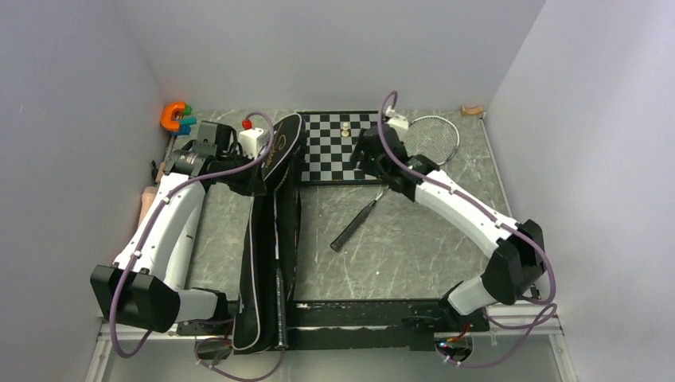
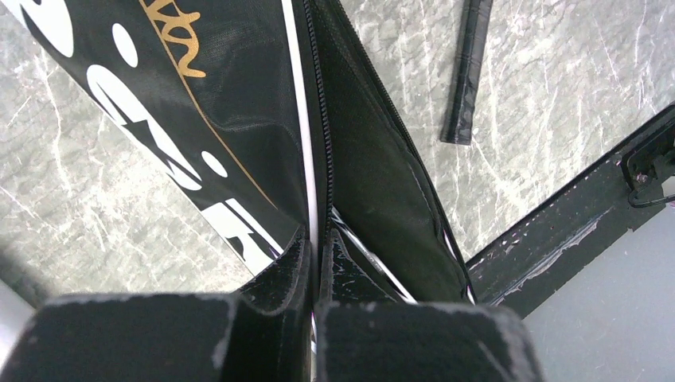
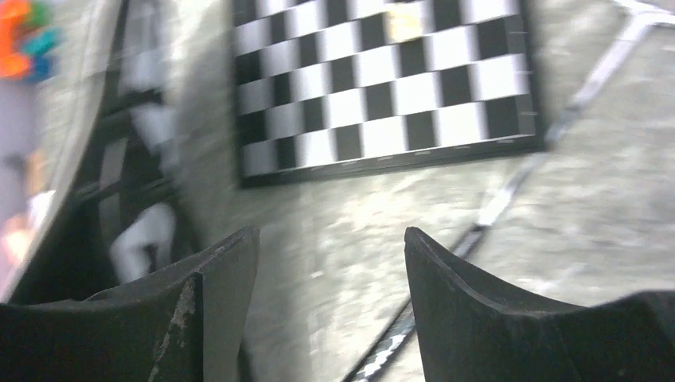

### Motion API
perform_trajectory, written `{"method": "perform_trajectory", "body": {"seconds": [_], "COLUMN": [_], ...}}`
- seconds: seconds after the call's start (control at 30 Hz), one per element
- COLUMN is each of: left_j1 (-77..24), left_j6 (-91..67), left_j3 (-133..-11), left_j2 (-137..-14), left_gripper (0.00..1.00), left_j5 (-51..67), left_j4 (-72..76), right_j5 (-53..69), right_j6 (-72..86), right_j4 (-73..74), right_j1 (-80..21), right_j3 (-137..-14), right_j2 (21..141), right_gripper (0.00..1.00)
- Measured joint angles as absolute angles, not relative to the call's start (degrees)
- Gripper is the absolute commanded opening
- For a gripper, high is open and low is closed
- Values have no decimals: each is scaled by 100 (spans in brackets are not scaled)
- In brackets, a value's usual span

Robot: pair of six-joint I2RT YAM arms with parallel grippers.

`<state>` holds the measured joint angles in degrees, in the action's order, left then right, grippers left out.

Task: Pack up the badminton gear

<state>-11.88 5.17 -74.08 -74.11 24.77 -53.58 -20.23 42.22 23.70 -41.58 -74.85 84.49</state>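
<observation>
Your left claw (image 2: 314, 306) is clamped on the edge of the long black racket-shaped fabric bag (image 1: 271, 239), which runs from 11 to 7 o'clock on the grey marbled desk (image 1: 398, 247). Your right claw (image 3: 330, 263) hangs spread apart above the silver-headed, black-handled racket (image 1: 354, 224), which lies toward 1 o'clock beside the black-and-white chessboard (image 1: 326, 155).

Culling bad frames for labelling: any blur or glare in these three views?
Top external: sharp, evenly lit, no obvious glare. Left wrist: crisp on the bag, lettering clean-edged. Right wrist: motion-smeared, worst at the left edge; chessboard squares still readable.
</observation>
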Motion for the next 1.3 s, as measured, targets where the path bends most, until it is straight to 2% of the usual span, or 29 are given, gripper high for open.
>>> {"method": "perform_trajectory", "body": {"seconds": [0.1, 0.23, 0.4, 0.6, 0.83, 1.0, 1.2, 1.3], "left_j1": [-1116, -1057, -1031, -1031, -1031, -1020, -1020, -1020], "left_j6": [521, 523, 534, 534, 539, 539, 541, 539], "left_j3": [-7408, -7417, -7417, -7417, -7415, -7393, -7354, -7334], "left_j2": [-7411, -7393, -7258, -7131, -7096, -7081, -7054, -7054], "left_gripper": [0, 0, 0, 0, 0, 0, 0, 0], "left_j5": [2480, 2482, 2480, 2484, 2486, 2484, 2484, 2484], "left_j4": [-5413, -5513, -5544, -5546, -5557, -5559, -5566, -5566], "right_j5": [-2193, -2392, -2392, -2405, -2440, -2550, -2611, -2523], "right_j6": [4226, 4198, 4171, 4178, 4235, 4246, 4399, 4512], "right_j4": [2720, 3055, 3295, 3286, 3055, 2679, 2213, 2139], "right_j1": [-3472, -3083, -2969, -2974, -2915, -2886, -2880, -2886], "right_j3": [-7395, -7397, -7395, -7397, -7367, -7102, -6149, -5356], "right_j2": [8694, 9561, 10499, 10774, 11065, 11030, 10388, 9719], "right_gripper": [69, 68, 67, 63, 47, 20, 6, 6]}}
